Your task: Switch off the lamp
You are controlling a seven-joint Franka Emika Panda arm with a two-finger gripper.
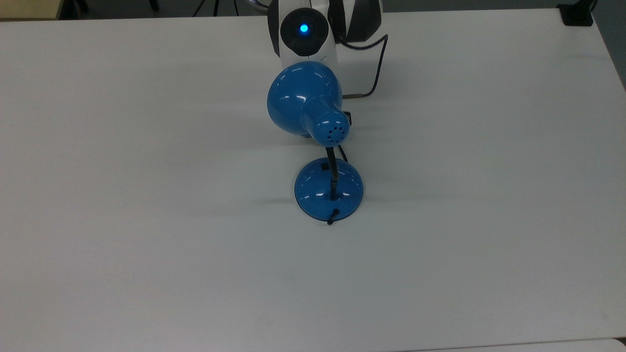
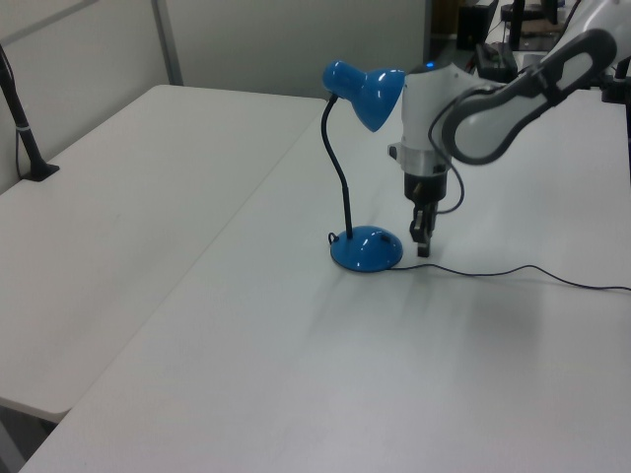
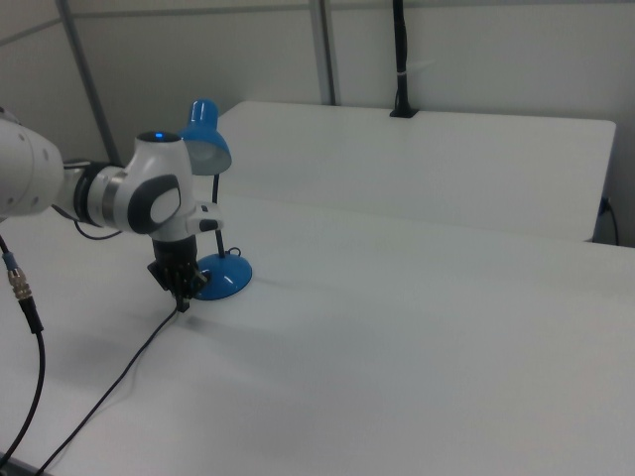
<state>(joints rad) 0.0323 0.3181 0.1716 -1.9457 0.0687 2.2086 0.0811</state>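
The lamp (image 2: 366, 248) stands on the table (image 2: 296, 374), its base just beside the gripper (image 2: 422, 246). Finger spacing: cannot tell. Glossy dome looks slippery, top-heavy; press switch (image 1: 324, 167) rather than grasp.

The white table (image 1: 146, 244) carries the lamp (image 1: 328, 188) on its round blue base; a black cord (image 2: 513, 273) seems to lie flat across it.

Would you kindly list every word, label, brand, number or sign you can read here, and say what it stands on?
None: no readable text on the lamp, its base, the arm or the table.
The arm's blue light is no sign.
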